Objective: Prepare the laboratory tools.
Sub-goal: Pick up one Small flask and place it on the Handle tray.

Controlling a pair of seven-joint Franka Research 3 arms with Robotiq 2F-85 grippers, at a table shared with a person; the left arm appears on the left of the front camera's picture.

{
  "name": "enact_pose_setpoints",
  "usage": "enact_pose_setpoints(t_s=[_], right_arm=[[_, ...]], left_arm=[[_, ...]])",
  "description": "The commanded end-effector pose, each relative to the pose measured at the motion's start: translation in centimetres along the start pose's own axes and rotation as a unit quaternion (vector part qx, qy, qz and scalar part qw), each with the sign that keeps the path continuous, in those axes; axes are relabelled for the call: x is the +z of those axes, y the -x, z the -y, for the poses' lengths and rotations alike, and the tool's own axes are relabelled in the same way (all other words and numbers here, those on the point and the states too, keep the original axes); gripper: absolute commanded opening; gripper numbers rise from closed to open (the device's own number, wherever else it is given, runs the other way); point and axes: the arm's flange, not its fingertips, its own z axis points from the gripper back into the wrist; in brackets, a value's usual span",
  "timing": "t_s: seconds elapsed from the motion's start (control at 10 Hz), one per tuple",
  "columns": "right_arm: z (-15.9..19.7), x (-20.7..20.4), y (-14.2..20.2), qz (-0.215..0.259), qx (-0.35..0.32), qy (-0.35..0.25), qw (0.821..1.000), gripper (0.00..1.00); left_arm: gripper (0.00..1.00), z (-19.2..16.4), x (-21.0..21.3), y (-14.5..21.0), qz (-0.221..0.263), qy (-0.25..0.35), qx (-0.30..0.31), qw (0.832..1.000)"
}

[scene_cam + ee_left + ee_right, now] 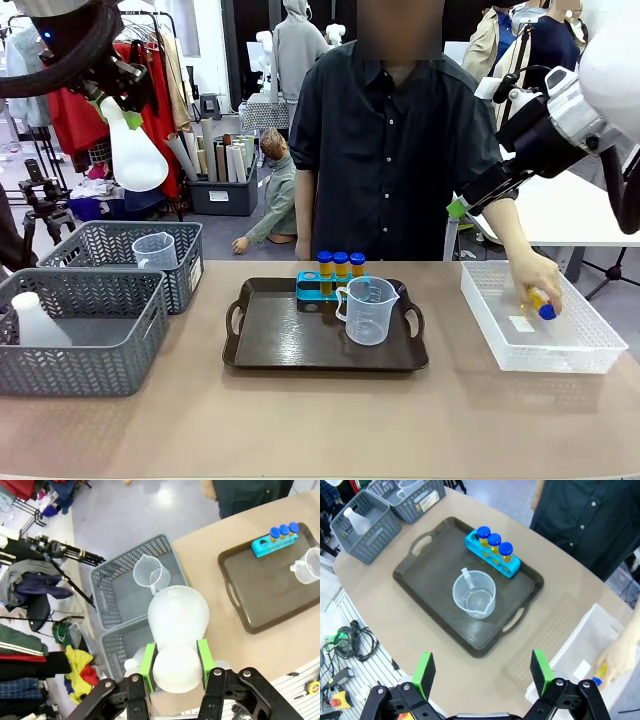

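Left claw [176, 664] is clenched on the conical flask [178, 614] by its neck, held high above the grey mesh baskets [90, 320]. Neck grip looks deliberate, since the body is too wide for the pads. The flask's long axis runs along the fingers, wide base pointing away from the wrist and down toward the surface [320, 430], tilted in front view. Near basket holds a second flask [32, 322], far basket an upright spare beaker [155, 250]. Centre: dark tray [280, 340] carries the blue tube rack [312, 290] at its far edge, long axis left-right, with three amber tubes [341, 264] upright, caps up; fourth slot judged free. Measuring beaker [368, 312] stands upright just in front of the rack, handle to the left. Bare tray area left of the beaker looks like the flask's landing spot. Right: person's hand [535, 280] holds a fourth tube [541, 303] in the clear bin [590, 355], probably for the open slot. Right claw [482, 669] is released, jaws wide with nothing between, hovering above the surface's near edge.
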Motion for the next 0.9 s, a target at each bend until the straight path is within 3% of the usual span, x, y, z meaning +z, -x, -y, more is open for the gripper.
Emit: enact_pose_setpoints(t_s=[0.0, 0.4, 0.8], right_arm=[[0.0, 0.0, 0.0, 0.002, -0.001, -0.005, 1.000, 1.00], [0.0, 0.0, 0.0, 0.002, -0.001, -0.005, 1.000, 1.00], [0.0, 0.0, 0.0, 0.002, -0.001, -0.005, 1.000, 1.00]], left_arm=[[0.00, 1.0, -0.5, -0.5, -0.011, -0.011, -0.026, 1.000], [0.00, 7.1, -1.4, -4.9, 0.002, 0.030, -0.162, 0.986], [0.00, 12.7, -4.4, -8.1, 0.017, 0.072, -0.266, 0.961]])
